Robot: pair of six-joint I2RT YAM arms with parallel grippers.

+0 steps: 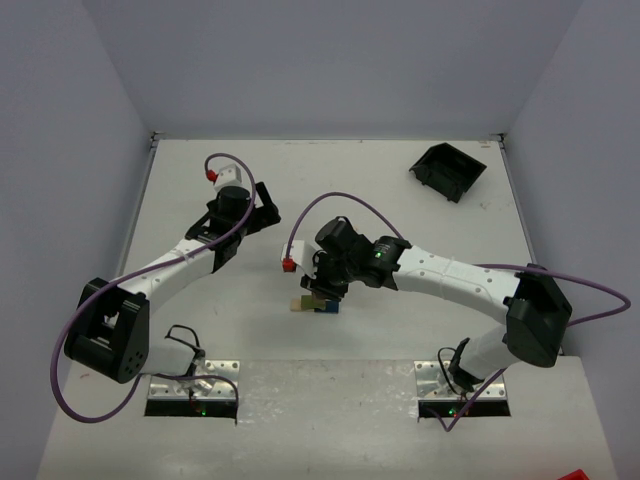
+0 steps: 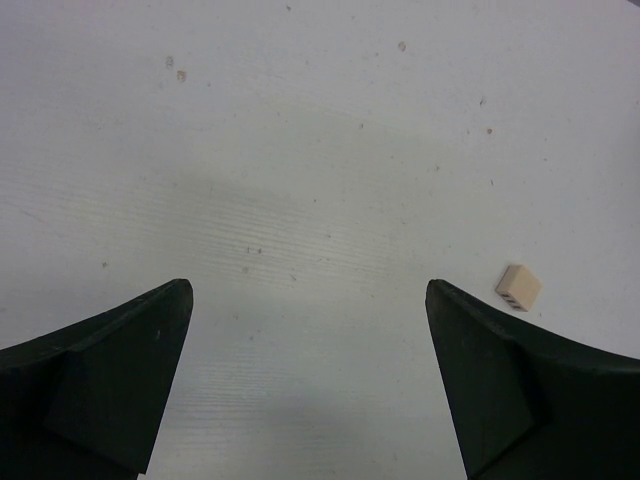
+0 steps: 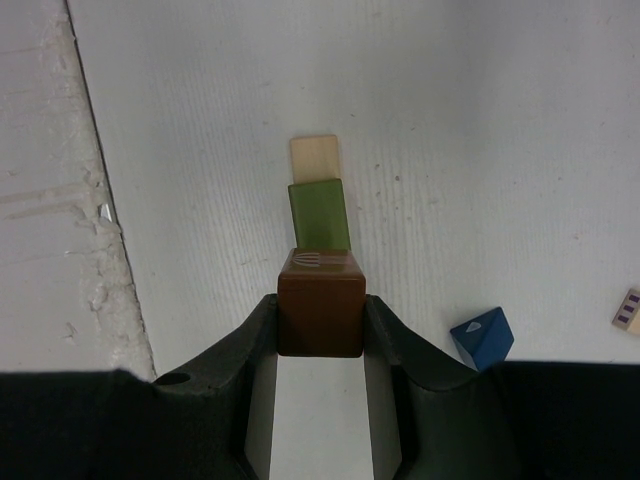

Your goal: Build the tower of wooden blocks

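My right gripper [image 3: 320,300] is shut on a reddish brown cube [image 3: 320,315], held well above the table near the middle [image 1: 322,288]. Right past the cube lie an olive green block [image 3: 319,213] and a pale tan block [image 3: 314,157] in a line; the green one overlaps the tan one, and I cannot tell whether it rests on it. A dark blue wedge-shaped block [image 3: 482,337] sits on the table to the right of the fingers. My left gripper [image 2: 308,290] hangs open over bare table at the left [image 1: 266,205], holding nothing.
A small tan block with stripes [image 2: 519,288] lies near the left gripper's right finger; a similar one shows at the edge of the right wrist view [image 3: 628,308]. A black plastic bin [image 1: 448,170] stands at the back right. Walls close in the table's sides and back.
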